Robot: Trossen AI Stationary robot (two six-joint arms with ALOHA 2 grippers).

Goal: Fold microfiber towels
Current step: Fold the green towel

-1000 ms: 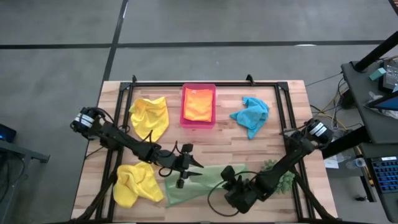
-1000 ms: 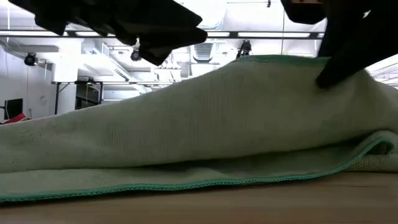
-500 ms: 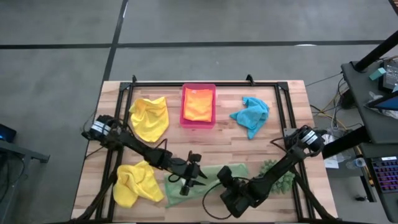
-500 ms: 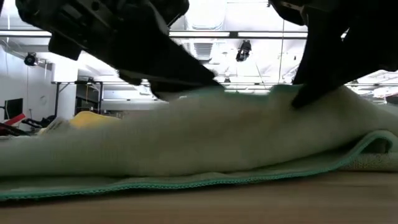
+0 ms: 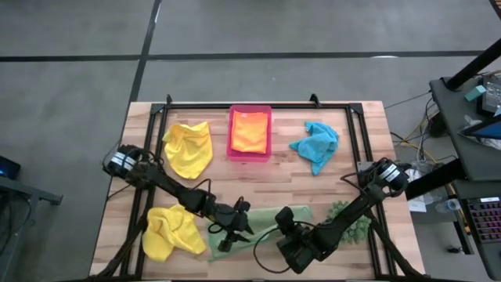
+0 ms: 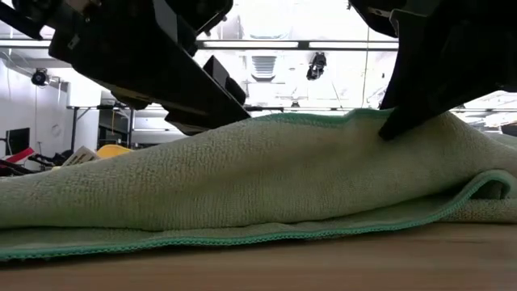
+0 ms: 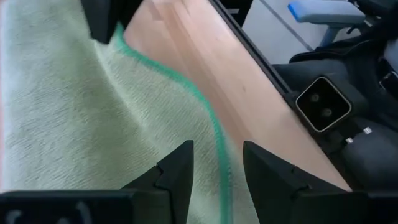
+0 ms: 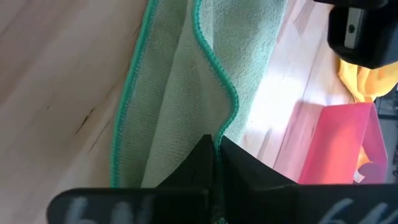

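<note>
Light green towel (image 5: 262,229) near front edge of table (image 5: 313,196), between the two arms; it is about as long as it was a second ago, with one layer carried over another; low view shows an upper layer draped on a lower hem, so I judge a fold is under way, not finished.

Left gripper (image 5: 232,233) has come down from above the cloth to its left end; fingers (image 7: 177,171) part-spread either side of the green hem, not visibly clamped on it; right gripper (image 5: 288,225) pressed together, pinching the towel's edge at the right end, same hold as before.

Other towels unmoved: yellow towel (image 5: 189,146) crumpled at back left; second yellow towel (image 5: 171,231) bunched at front left, just beside the green one; turquoise towel (image 5: 315,144) crumpled at back right; all three unfolded as far as I can judge.

Containers: one pink tray (image 5: 231,133) at back centre; orange towel (image 5: 250,131) lies flat inside it, filling most of the floor; nothing else in it that I can see.

Spiky green plant (image 5: 350,221) at front right, partly under right arm.
</note>
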